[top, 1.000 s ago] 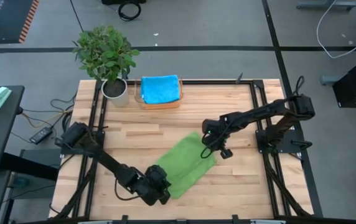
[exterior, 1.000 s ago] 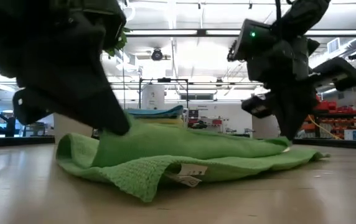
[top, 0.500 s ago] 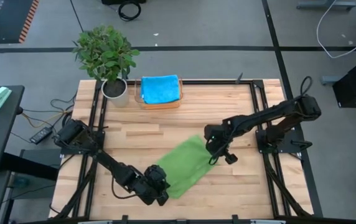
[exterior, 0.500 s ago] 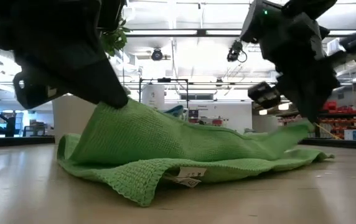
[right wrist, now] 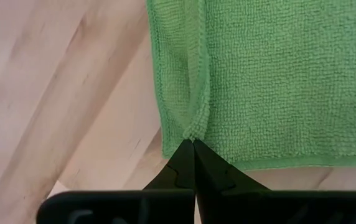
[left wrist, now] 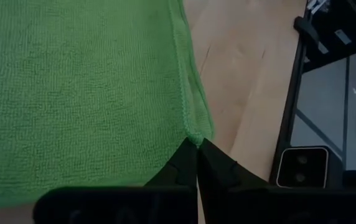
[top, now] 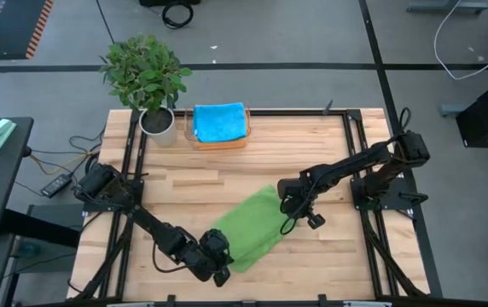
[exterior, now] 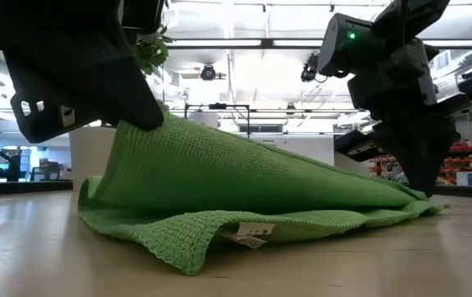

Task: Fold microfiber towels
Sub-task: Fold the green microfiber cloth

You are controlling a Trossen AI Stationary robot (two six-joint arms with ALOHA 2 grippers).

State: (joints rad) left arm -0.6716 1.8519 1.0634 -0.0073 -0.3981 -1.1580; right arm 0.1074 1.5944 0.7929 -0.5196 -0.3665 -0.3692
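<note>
A green microfiber towel point(top: 248, 228) lies slantwise on the wooden table point(top: 227, 175), folded over itself. Its lower layer, with a white tag point(exterior: 248, 235), rests on the wood. My left gripper point(top: 221, 263) is shut on the towel's near-left end, which is raised in the low view point(exterior: 149, 124). My right gripper point(top: 287, 211) is shut on the towel's right end, low over the table point(exterior: 424, 188). A blue towel point(top: 220, 122) lies folded in a tray at the far edge. My left gripper pinches a corner of the towel's hem point(left wrist: 193, 134) between its two fingertips, slanting down at it. That corner is lifted clear, and the upper layer slopes from it down toward the other gripper. My right gripper pinches a bunched bit of the towel's hemmed edge point(right wrist: 193, 130) at its fingertips, coming steeply from above. This end is held just above the wood, over the layer that lies flat.
A potted plant point(top: 146, 72) stands at the far left corner beside the tray point(top: 218, 141) with the blue towel. Black frame rails point(top: 353, 153) run along the table's left and right sides. Bare wood shows between the green towel and the tray.
My left gripper has raised its corner, so the upper layer stands as a steep slope above the lower one. My right gripper has gone toward the near edge, lifting its end and then sinking close to the table. The lower layer has stayed put.
</note>
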